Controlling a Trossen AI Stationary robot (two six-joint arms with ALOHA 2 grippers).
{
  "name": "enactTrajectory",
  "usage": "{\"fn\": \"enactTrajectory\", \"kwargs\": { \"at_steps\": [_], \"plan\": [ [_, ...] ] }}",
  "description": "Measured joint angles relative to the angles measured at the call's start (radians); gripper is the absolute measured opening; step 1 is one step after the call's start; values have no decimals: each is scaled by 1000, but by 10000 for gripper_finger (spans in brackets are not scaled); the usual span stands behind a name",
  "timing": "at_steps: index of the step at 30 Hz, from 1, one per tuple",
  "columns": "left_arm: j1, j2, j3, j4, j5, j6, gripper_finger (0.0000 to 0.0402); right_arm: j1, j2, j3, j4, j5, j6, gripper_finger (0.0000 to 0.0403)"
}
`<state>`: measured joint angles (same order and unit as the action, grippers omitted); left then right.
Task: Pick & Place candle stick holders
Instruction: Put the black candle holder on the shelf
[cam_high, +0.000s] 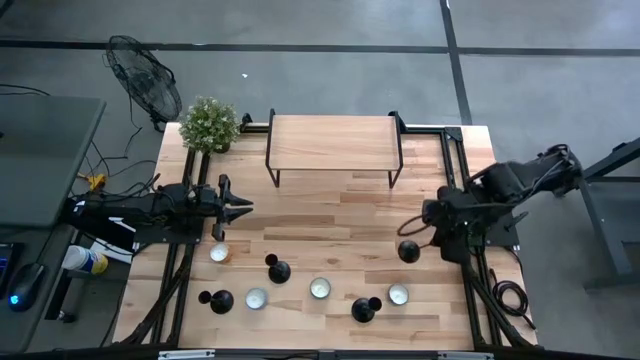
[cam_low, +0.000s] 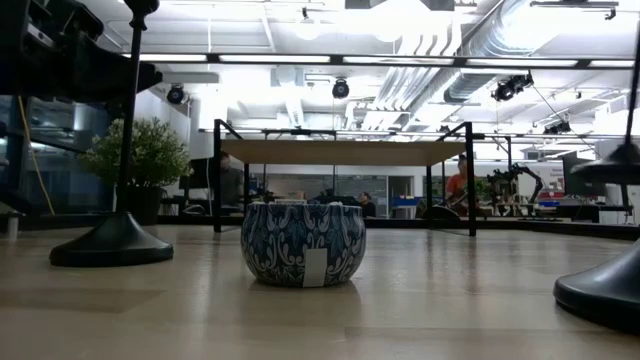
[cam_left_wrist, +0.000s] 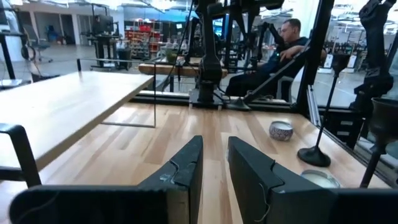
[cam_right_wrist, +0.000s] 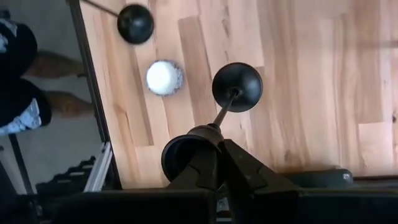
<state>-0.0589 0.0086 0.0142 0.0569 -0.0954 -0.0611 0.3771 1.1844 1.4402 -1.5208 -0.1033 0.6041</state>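
Pinching the cup top of a candlestick (cam_right_wrist: 237, 88) standing near the counter's (cam_high: 330, 225) right edge, the right hand (cam_right_wrist: 217, 163) holds stiff, top-light metal that could slip or swing.

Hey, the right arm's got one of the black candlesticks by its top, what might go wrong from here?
1. The right gripper is shut on the candlestick only at its cup, so the long stem and heavy base may swing or slip loose.
2. A tealight candle and another candlestick stand close by; a swinging base might knock them.
3. The raised wooden shelf sits at the back edge of the table, and the base might clip its edge if carried low.
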Motion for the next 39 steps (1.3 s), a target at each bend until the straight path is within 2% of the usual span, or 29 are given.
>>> {"fn": "enactTrajectory", "kwargs": {
  "at_steps": [10,15,22,27,32,39],
  "plan": [
    [0,7,13,85,-13,-144,74,-122,1,25,-4,-35,-2,0],
    [0,104,108,77,-72,-70,74,-192,29,26,8,-52,-43,0],
    [0,400,351,75,-142,63,74,-268,103,26,32,-110,-117,0],
    [0,651,528,66,-303,116,74,-317,130,52,21,-111,-159,0],
    [0,877,674,68,-372,158,85,-374,167,203,-39,-60,-191,0],
    [0,1136,916,70,-362,155,158,-451,283,442,-50,-83,-272,0]
  ]
}}
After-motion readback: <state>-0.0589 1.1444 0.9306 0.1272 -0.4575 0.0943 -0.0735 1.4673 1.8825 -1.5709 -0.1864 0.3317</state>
